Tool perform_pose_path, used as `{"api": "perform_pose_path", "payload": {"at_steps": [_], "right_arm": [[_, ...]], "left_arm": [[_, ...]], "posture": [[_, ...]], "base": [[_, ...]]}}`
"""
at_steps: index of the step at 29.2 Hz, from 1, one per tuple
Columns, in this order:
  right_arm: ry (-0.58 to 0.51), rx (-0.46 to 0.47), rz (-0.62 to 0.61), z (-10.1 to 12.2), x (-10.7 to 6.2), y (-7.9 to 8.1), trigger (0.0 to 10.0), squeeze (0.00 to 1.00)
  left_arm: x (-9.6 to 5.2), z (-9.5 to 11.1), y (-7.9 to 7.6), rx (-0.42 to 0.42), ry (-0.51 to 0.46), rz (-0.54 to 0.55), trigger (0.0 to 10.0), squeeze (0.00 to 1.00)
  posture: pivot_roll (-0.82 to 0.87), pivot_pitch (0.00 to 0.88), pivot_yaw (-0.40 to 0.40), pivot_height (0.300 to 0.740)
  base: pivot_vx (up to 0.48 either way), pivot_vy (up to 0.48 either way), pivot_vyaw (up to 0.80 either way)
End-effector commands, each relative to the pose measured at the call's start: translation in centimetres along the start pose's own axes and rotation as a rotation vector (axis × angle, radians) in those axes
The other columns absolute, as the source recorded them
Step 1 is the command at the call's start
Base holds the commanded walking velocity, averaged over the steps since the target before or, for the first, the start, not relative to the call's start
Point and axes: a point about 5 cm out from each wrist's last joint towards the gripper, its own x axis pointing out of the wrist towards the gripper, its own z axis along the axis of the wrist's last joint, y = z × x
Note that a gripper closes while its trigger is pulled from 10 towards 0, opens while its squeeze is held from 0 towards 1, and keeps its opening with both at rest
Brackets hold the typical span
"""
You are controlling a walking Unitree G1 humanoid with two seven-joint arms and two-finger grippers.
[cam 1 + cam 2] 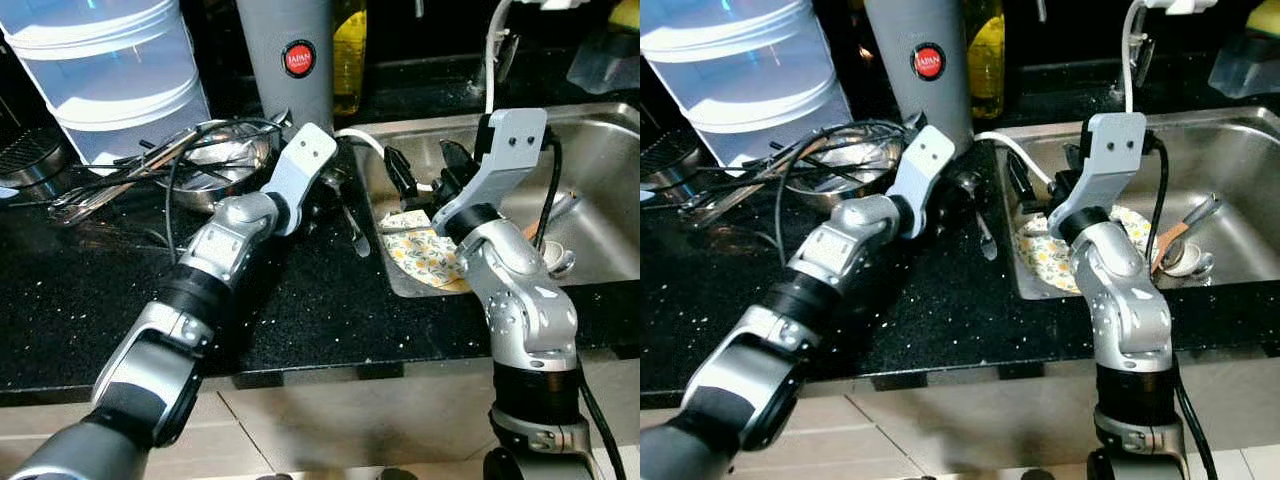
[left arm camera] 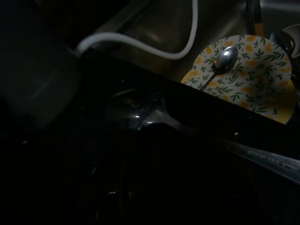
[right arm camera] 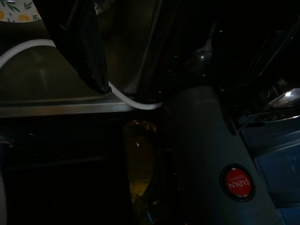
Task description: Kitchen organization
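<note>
left wrist view alone shows spoon [image 2: 226, 58] on patterned plate [image 2: 255, 79].

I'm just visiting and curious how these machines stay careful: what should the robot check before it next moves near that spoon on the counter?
1. Spoon lying flat on the black counter, beside the sink: ok.
2. Left gripper close to the spoon: ok.
3. Left gripper open enough to take it: cannot tell.
4. Right gripper open, holding nothing, over the sink: ok.
5. White cable clear of the arms: not ok; it runs over the sink edge near both grippers.
</note>
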Motion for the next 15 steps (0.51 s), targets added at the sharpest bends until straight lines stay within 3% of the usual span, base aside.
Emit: {"api": "perform_pose_path", "payload": {"at_steps": [1,4,6,7,9,13,15], "right_arm": [[-0.002,-0.010,0.007,-0.1,-0.2,0.3,10.0,0.00],[-0.002,-0.010,0.010,0.0,-0.1,0.2,10.0,0.00],[-0.002,-0.010,0.010,0.0,-0.1,0.2,10.0,0.00],[0.000,-0.007,0.022,-0.1,0.2,0.4,10.0,0.00],[0.002,-0.007,0.026,-0.2,0.3,0.5,10.0,0.00],[0.004,-0.003,0.046,-0.2,0.8,0.9,10.0,0.00],[0.004,-0.003,0.046,-0.2,0.8,0.9,10.0,0.00]], "left_arm": [[-0.9,0.1,0.3,0.037,0.007,0.013,10.0,0.00],[-1.5,1.5,0.0,0.081,-0.041,0.026,10.0,0.00],[-1.5,1.5,0.0,0.081,-0.041,0.026,10.0,0.00],[-1.2,3.1,-0.5,0.084,-0.102,0.020,10.0,0.00],[-1.0,3.5,-0.6,0.077,-0.117,0.012,10.0,0.00],[1.6,2.5,-1.0,-0.077,-0.088,-0.044,10.0,0.00],[1.6,2.5,-1.0,-0.077,-0.088,-0.044,10.0,0.00]], "posture": [[0.00,0.035,0.091,0.740],[0.01,0.034,0.081,0.740],[0.01,0.034,0.081,0.740],[0.02,0.035,0.069,0.740],[0.02,0.034,0.065,0.740],[0.03,0.037,0.057,0.740],[0.03,0.037,0.057,0.740]], "base": [[0.000,0.000,0.00],[0.000,0.000,0.00],[0.000,0.000,0.00],[0.000,0.000,0.00],[0.000,0.000,0.00],[0.000,0.000,0.00],[0.000,0.000,0.00]]}}
